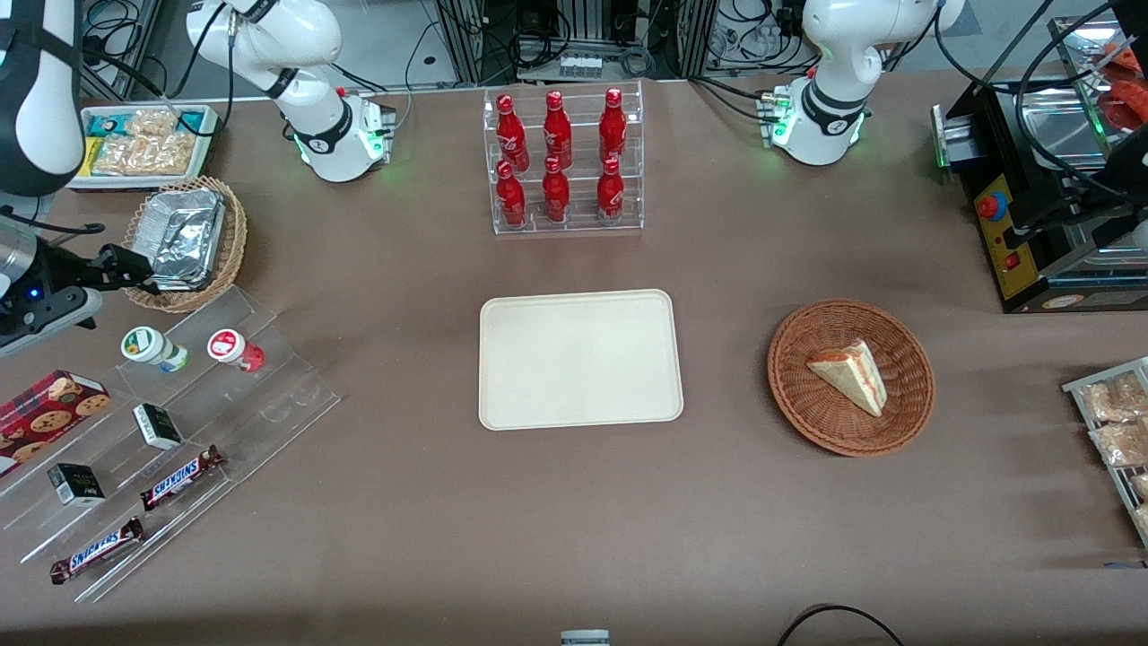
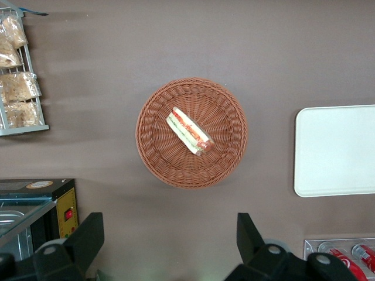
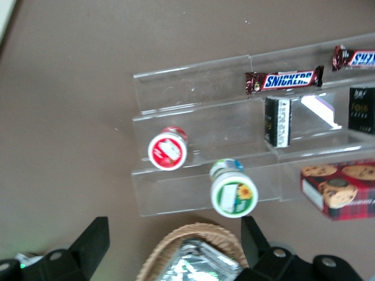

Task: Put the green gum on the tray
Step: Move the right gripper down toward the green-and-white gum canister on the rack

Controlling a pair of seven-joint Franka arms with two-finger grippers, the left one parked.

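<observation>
The green gum [image 1: 154, 348] stands on the top step of a clear acrylic stand, beside a similar bottle with a red lid [image 1: 235, 348], toward the working arm's end of the table. In the right wrist view the green gum [image 3: 233, 193] shows its green-and-white lid, with the red-lidded bottle [image 3: 167, 149] beside it. The cream tray [image 1: 580, 359] lies bare in the middle of the table and also shows in the left wrist view [image 2: 334, 149]. My gripper [image 1: 108, 278] hovers open and empty above a wicker basket, a little farther from the front camera than the green gum; its fingers [image 3: 94, 240] stand wide apart.
A wicker basket with foil packs [image 1: 188, 238] sits under the gripper. The acrylic stand [image 1: 269, 395] holds Snickers bars [image 1: 179, 478], small dark boxes and a cookie box [image 1: 45, 413]. A rack of red bottles [image 1: 560, 161] stands farther back. A basket with a sandwich [image 1: 850, 377] sits toward the parked arm's end.
</observation>
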